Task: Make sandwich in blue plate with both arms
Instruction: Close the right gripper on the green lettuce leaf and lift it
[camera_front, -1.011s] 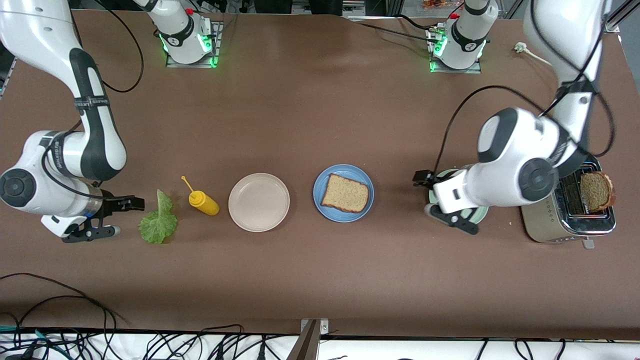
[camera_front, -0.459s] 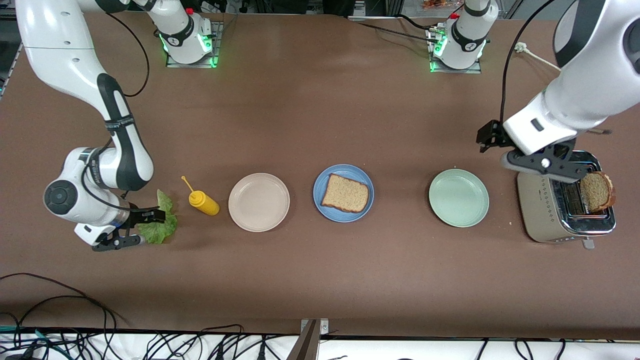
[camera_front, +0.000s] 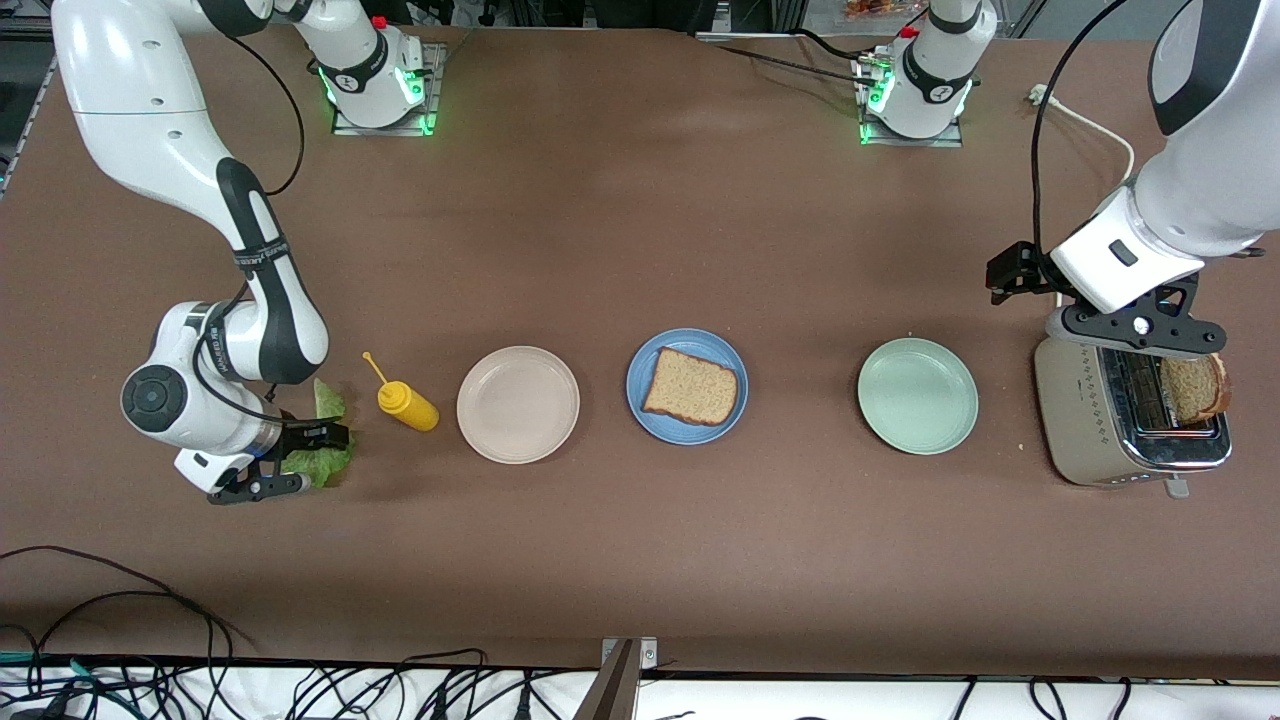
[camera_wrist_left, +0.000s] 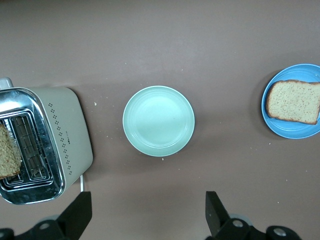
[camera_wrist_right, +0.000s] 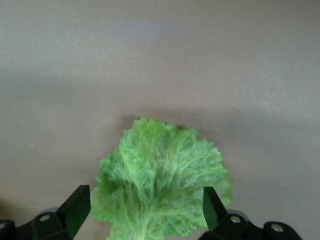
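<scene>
Brown bench surface (camera_front: 620, 230), seen from the front camera, with 2 arm bases along its robot-side edge and cables hanging along the camera-side edge. A broad bare strip is left between the bases and the row of objects, and another between that row and the camera-side edge.

Along the row, from the right arm's end: a lettuce leaf (camera_front: 322, 452), a yellow squeeze bottle (camera_front: 405, 405), a beige plate (camera_front: 518, 404), the blue plate (camera_front: 687, 386) at mid-bench carrying 1 bread slice (camera_front: 690, 386), a pale green plate (camera_front: 918, 396), and a toaster (camera_front: 1135, 420) near the left arm's end, with a 2nd bread slice (camera_front: 1192, 388) standing in its slot. Clear gaps are kept between neighbouring plates.

The right gripper (camera_front: 290, 460) is held low over the lettuce leaf, fingers spread apart on either side of it; no contact can be confirmed. The left gripper (camera_front: 1120, 315) is held above the toaster's robot-side edge, fingers apart and empty.

The right wrist view alone shows the leaf's ruffled margin (camera_wrist_right: 162, 182) between 2 separated fingertips (camera_wrist_right: 75, 210). The left wrist view alone shows the toaster's slots (camera_wrist_left: 30, 145) from above, with the pale green plate (camera_wrist_left: 158, 121) and the blue plate (camera_wrist_left: 295, 107) well apart.
</scene>
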